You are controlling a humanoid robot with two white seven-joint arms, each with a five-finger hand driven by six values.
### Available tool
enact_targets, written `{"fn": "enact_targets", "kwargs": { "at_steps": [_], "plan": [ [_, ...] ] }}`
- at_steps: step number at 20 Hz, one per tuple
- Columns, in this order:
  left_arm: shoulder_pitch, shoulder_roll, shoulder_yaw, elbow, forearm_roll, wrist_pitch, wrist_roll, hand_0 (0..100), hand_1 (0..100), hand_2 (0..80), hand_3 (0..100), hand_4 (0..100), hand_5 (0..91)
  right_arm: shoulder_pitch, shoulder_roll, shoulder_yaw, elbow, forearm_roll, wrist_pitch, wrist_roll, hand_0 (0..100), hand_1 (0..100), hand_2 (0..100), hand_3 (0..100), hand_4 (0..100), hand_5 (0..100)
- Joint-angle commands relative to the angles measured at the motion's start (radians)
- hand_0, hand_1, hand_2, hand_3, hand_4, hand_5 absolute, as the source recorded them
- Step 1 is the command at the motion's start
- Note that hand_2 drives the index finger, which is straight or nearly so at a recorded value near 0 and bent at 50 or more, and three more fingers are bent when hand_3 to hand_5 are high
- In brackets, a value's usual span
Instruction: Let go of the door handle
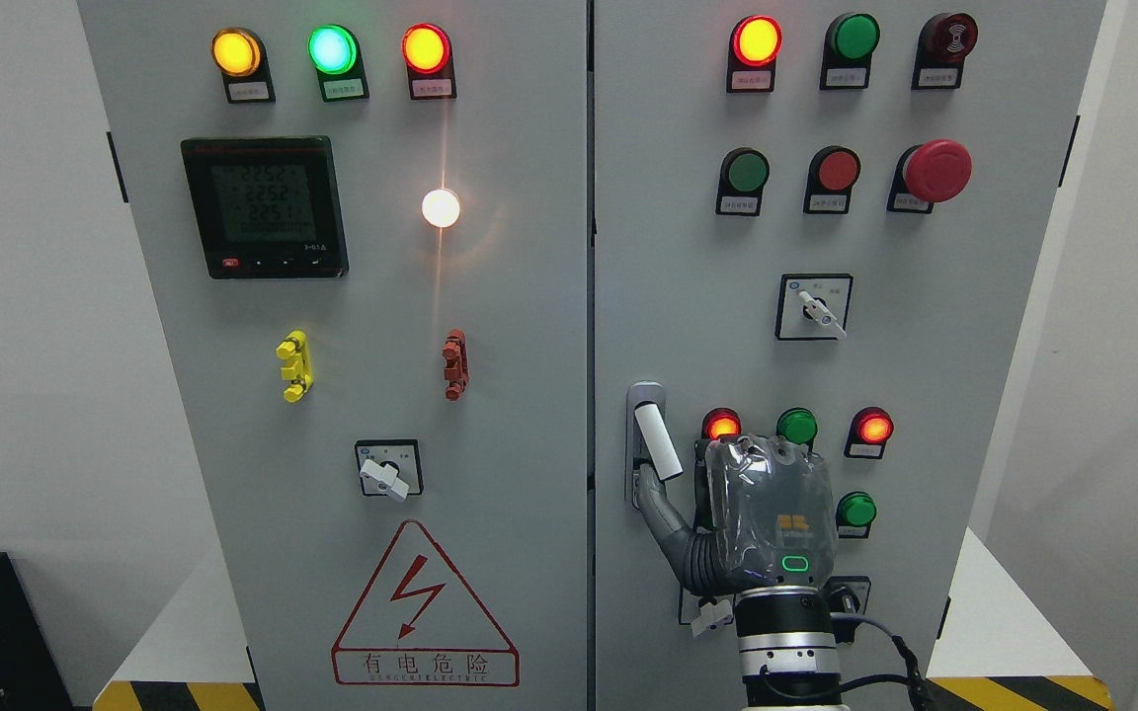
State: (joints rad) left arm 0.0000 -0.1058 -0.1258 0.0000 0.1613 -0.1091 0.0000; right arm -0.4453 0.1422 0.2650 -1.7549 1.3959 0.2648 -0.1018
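The white bar-shaped door handle [657, 441] sits near the left edge of the right-hand grey metal cabinet door [974, 326], low on the panel, tilted out of its silver recessed mount [644, 397]. The right hand [762, 523], grey and wrapped in clear plastic, rises from the bottom edge of this door with its back to the camera. Its thumb [666, 518] reaches up and left, the tip touching or just beside the handle's lower end; contact cannot be judged. The other fingers are hidden behind the palm, so whether they are wide or curled cannot be told. 2 lit red lamps [722, 425] and 1 green lamp [796, 426] sit just above the hand.
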Motion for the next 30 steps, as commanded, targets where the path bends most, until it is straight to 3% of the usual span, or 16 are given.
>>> {"fn": "enact_targets", "kwargs": {
  "at_steps": [1,30],
  "plan": [
    [-0.028,0.0,0.0,0.029,0.0,0.0,0.0,12,56,0.0,0,0,0.0,0.008,0.0,-0.001,-0.009,0.0,-0.001,-0.001,52,37,96,100,98,100],
    [-0.028,0.0,0.0,0.029,0.001,0.0,0.0,12,56,0.0,0,0,0.0,0.014,0.0,-0.033,-0.018,-0.002,-0.001,-0.006,53,37,96,100,98,100]
  ]
}}
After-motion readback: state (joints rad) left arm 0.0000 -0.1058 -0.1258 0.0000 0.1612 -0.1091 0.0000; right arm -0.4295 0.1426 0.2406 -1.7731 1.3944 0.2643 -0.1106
